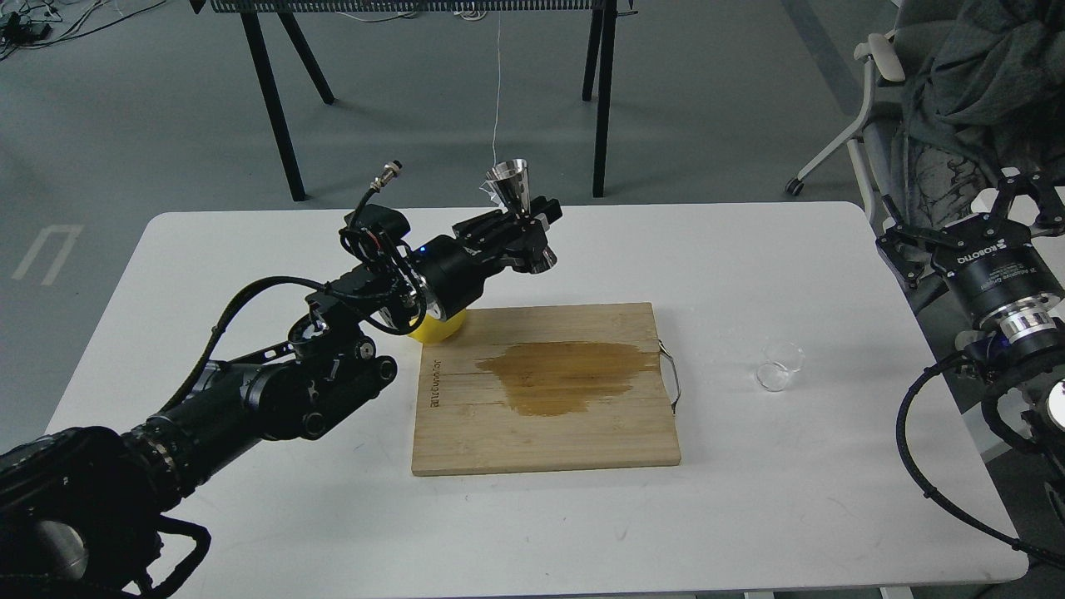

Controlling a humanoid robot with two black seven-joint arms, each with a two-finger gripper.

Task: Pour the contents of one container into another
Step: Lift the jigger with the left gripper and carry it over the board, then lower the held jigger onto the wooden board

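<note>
The shiny steel jigger [522, 215] is held up above the table's far middle, slightly tilted, with my left gripper [526, 231] shut on its narrow waist. The small clear glass cup [780, 364] stands on the white table to the right of the cutting board, alone and untouched. My right gripper [1028, 197] hovers past the table's right edge, well behind and to the right of the cup, its fingers spread open with nothing between them.
A bamboo cutting board [549, 433] lies mid-table with a dark wet stain [566, 376] on it and a metal handle [672, 374] on its right side. A yellow lemon [437, 329] sits behind the board's left corner, partly hidden by my left arm. A chair [899, 100] stands at the far right.
</note>
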